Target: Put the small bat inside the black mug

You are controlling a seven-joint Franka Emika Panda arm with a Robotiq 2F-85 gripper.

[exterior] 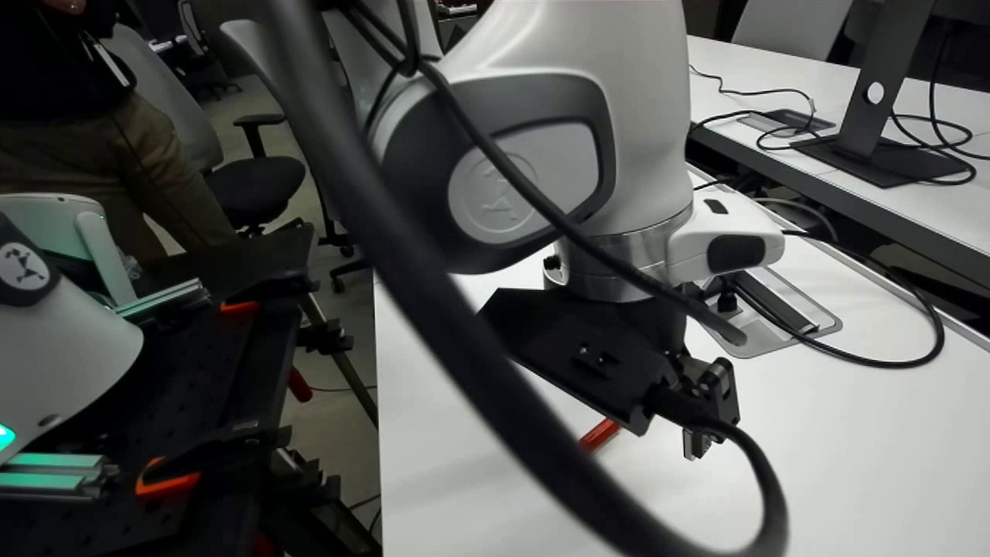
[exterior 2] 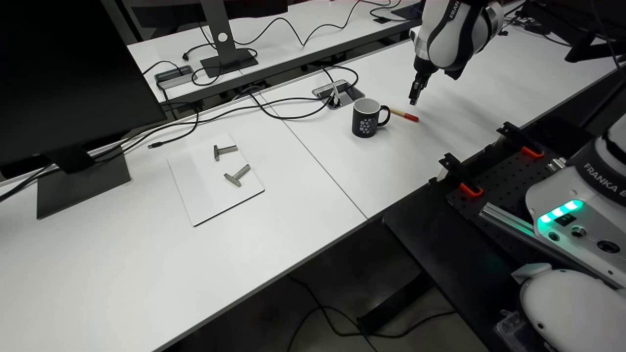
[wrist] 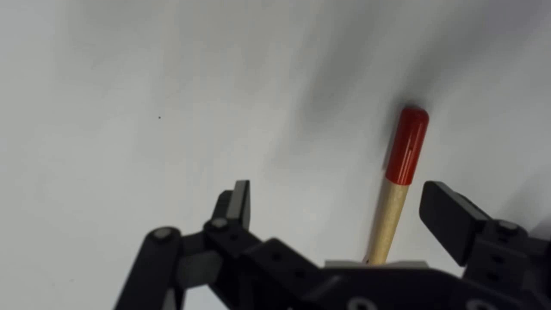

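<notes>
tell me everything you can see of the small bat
The small bat is a thin, straight rod: glossy red with a rounded tip at one end, pale tan like bare wood along the rest that shows. It lies flat on the white table, ungripped; in the wrist view it shows between the open fingers. Its tan end is nearest the black mug, but whether they touch is unclear.

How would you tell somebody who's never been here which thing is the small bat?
Start with the big white table and look for the black mug standing on it. On the mug's handle side, the small bat lies flat on the table. Unlike the dark, chunky mug, it is a thin stick, bright red at one end and then pale tan.
</notes>
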